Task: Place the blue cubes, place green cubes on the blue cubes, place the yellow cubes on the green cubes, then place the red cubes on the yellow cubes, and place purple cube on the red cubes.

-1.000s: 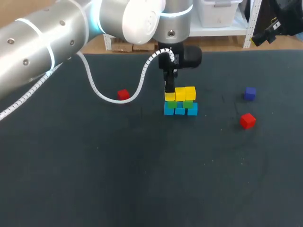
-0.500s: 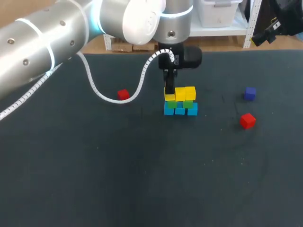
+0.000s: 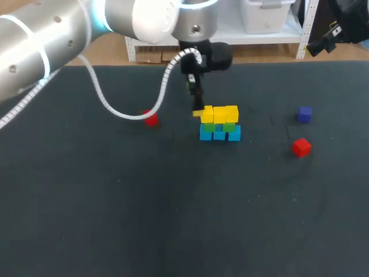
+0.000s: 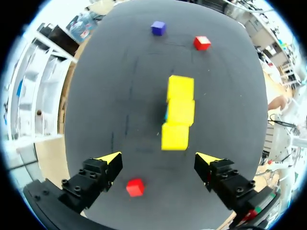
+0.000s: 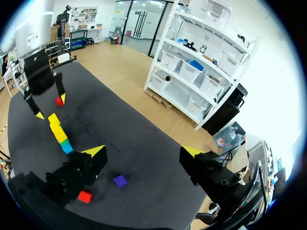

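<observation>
Two fingers of the left gripper point(image 4: 158, 159) stand wide apart, holding nothing, above the yellow cubes point(image 4: 180, 112) topping the stack point(image 3: 219, 134). One red cube point(image 4: 135, 187) lies near, on this arm's side of the stack; the other red cube point(image 3: 300, 147) sits well apart, beyond it.

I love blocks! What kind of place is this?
Probably a robot lab: a silver left arm hangs over a dark table, beside a neat stack of coloured cubes.
</observation>
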### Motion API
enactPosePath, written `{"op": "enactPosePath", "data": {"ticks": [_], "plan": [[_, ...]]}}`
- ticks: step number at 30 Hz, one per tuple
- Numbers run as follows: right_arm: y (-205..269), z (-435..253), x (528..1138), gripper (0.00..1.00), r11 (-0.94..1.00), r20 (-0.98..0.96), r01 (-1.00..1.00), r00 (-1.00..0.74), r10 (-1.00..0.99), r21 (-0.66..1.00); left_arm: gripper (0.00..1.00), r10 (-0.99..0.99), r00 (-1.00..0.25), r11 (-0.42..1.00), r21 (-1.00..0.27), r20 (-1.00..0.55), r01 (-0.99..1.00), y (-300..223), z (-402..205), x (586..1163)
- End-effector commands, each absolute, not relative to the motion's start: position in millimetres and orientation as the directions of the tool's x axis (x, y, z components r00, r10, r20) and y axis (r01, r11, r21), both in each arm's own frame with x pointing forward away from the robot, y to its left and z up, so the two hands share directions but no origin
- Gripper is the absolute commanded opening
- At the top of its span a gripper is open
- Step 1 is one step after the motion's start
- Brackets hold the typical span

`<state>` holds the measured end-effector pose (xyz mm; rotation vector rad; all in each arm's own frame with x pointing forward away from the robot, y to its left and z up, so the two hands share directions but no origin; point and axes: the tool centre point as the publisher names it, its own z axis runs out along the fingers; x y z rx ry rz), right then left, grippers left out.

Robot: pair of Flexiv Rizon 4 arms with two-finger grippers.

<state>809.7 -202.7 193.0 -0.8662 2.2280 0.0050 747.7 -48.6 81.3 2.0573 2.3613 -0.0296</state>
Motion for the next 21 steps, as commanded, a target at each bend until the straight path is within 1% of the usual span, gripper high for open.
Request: {"op": "enactPosePath", "data": {"ticks": [1, 6, 11, 21], "plan": [[-201.4, 191.8, 805.6, 1.0, 0.779, -0.641, -0.572, -0.502, -0.581, -0.257, 1.0, 0.983, -0.177, 0.178, 0.011, -0.056, 0.984, -20.8, 85.1, 744.4], [-201.4, 191.8, 805.6, 1.0, 0.779, -0.641, -0.572, -0.502, -0.581, -0.257, 1.0, 0.965, -0.251, 0.253, 0.02, -0.075, 0.967, -0.4, 91.7, 748.6], [-201.4, 191.8, 805.6, 1.0, 0.779, -0.641, -0.572, -0.502, -0.581, -0.257, 1.0, 0.934, -0.348, 0.352, 0.038, -0.075, 0.935, 22.5, 84.4, 760.4], [-201.4, 191.8, 805.6, 1.0, 0.779, -0.641, -0.572, -0.502, -0.581, -0.257, 1.0, 0.893, -0.446, 0.45, 0.071, -0.065, 0.89, 50.7, 66.0, 777.7]]}}
